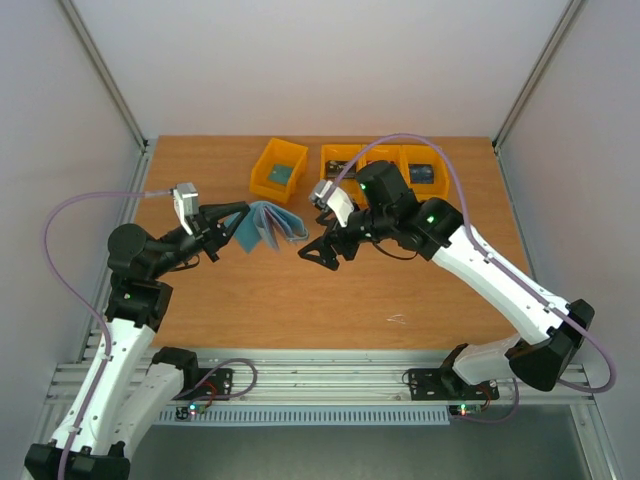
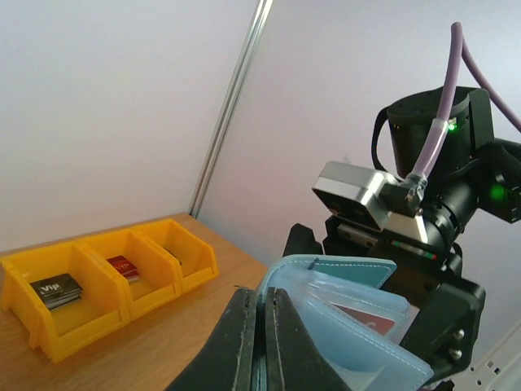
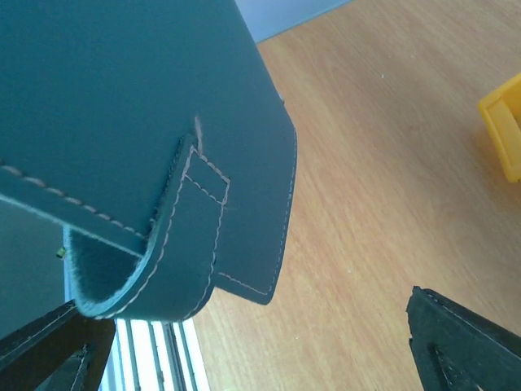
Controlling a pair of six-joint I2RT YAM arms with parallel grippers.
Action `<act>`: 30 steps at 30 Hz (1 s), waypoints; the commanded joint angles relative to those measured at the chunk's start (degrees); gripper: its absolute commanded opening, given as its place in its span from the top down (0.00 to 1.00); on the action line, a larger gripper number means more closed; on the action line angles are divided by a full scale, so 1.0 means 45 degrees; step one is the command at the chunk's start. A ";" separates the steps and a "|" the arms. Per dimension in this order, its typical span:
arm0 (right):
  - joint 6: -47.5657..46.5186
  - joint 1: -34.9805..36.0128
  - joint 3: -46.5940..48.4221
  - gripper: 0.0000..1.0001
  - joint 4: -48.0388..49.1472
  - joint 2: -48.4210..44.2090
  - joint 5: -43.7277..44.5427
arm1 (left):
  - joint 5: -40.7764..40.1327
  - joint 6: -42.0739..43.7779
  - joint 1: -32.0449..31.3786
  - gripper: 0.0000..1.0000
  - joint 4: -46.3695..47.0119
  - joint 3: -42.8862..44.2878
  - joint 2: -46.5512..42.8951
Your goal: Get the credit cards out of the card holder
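The slate-blue card holder [image 1: 272, 224] is fanned open above the table, held by its left edge. My left gripper [image 1: 238, 222] is shut on that edge; in the left wrist view the fingers [image 2: 244, 342] pinch a cover of the holder [image 2: 358, 281]. A red credit card [image 2: 368, 319] sits in a clear inner pocket. My right gripper [image 1: 322, 250] is open and empty, just right of the holder. In the right wrist view the holder's outer cover [image 3: 138, 114] and closure tab [image 3: 183, 244] fill the upper left, between the wide-apart fingers [image 3: 468, 346].
Yellow bins stand at the back: a single one [image 1: 278, 170] and a row of three [image 1: 383, 163]. In the left wrist view one bin holds a black card [image 2: 55, 289] and the one beside it a red card [image 2: 124, 267]. An aluminium rail [image 1: 320, 385] runs along the near edge.
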 commanded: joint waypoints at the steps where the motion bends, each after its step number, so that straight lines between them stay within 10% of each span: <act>1: 0.0405 0.0584 -0.0459 0.02 0.1605 0.0005 0.1117 | -0.0088 -0.0241 0.0080 1.00 0.0965 0.0441 -0.0060; 30: 0.0916 0.1264 -0.0817 0.10 0.2930 0.0580 0.2419 | -0.0167 -0.0301 0.0138 1.00 0.0909 0.0286 -0.0069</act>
